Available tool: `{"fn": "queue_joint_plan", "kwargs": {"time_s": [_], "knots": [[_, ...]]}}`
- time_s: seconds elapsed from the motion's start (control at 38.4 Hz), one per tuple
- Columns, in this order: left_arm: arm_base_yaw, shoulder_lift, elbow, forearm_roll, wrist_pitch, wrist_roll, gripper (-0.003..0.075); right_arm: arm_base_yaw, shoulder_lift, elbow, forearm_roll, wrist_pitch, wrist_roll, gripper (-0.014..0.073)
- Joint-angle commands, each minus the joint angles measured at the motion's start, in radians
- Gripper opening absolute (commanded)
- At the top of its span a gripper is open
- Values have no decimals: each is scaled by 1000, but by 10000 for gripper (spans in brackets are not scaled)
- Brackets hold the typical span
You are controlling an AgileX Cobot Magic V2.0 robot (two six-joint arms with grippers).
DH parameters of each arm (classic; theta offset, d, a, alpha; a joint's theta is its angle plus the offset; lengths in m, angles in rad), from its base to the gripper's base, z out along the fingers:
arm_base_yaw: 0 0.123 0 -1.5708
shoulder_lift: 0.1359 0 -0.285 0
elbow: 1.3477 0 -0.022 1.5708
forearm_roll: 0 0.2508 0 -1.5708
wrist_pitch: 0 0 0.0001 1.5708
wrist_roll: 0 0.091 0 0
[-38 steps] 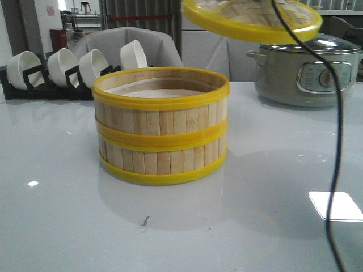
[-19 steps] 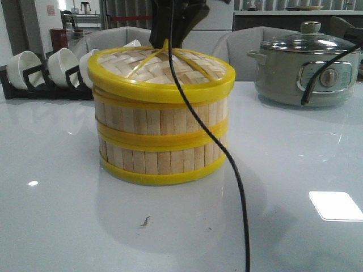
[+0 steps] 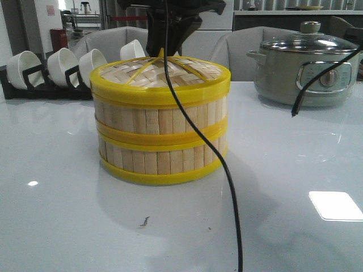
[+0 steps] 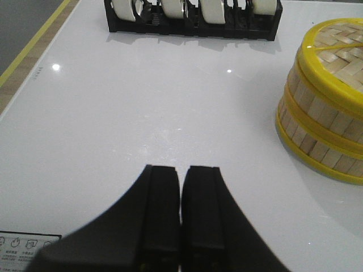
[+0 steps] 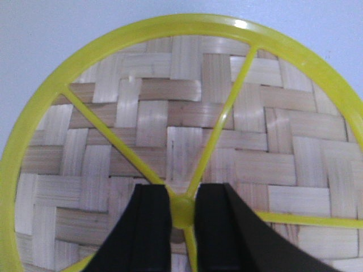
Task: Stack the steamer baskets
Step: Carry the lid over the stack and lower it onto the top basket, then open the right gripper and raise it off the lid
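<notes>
**Steamer baskets stacked, lid on top**

Steamer baskets (image 3: pixel 161 133) stand one on the other on the white table (image 3: pixel 68 215), in front of the bowl rack (image 3: pixel 51 71). The woven lid (image 3: pixel 161 76) covers them. The right gripper (image 5: pixel 181 211) pinches the lid's knob (image 5: pixel 182 218). The left gripper (image 4: pixel 181 212) is pressed together, empty, well apart.

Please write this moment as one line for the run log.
steamer baskets: stacked | lid: on top | right gripper: shut on lid knob | left gripper: shut, empty

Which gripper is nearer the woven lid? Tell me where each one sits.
Right. The right gripper is shut on the lid knob atop the steamer baskets; the left gripper is shut over bare table, off to the stack's side.
</notes>
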Motion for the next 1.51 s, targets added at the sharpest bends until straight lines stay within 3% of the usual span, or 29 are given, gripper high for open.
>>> {"fn": "queue_joint_plan", "kwargs": {"time_s": [0.0,0.44,0.52,0.7,0.75,1.22,1.48], "knots": [[-8,9,-29,4,-75,-7,87,-3,-53,-55,-2,-69,-13,55],[-8,9,-29,4,-75,-7,87,-6,-48,-55,-2,-63,-13,73],[-8,9,-29,4,-75,-7,87,-6,-48,-55,-3,-66,-13,153],[-8,9,-29,4,-75,-7,87,-6,-50,-55,-23,-104,-13,488],[-8,9,-29,4,-75,-7,87,-6,-56,-55,-30,-114,-13,527],[-8,9,-29,4,-75,-7,87,-31,-268,6,-87,-154,-13,519],[-8,9,-29,4,-75,-7,87,-146,-587,400,-82,-428,6,519]]}}
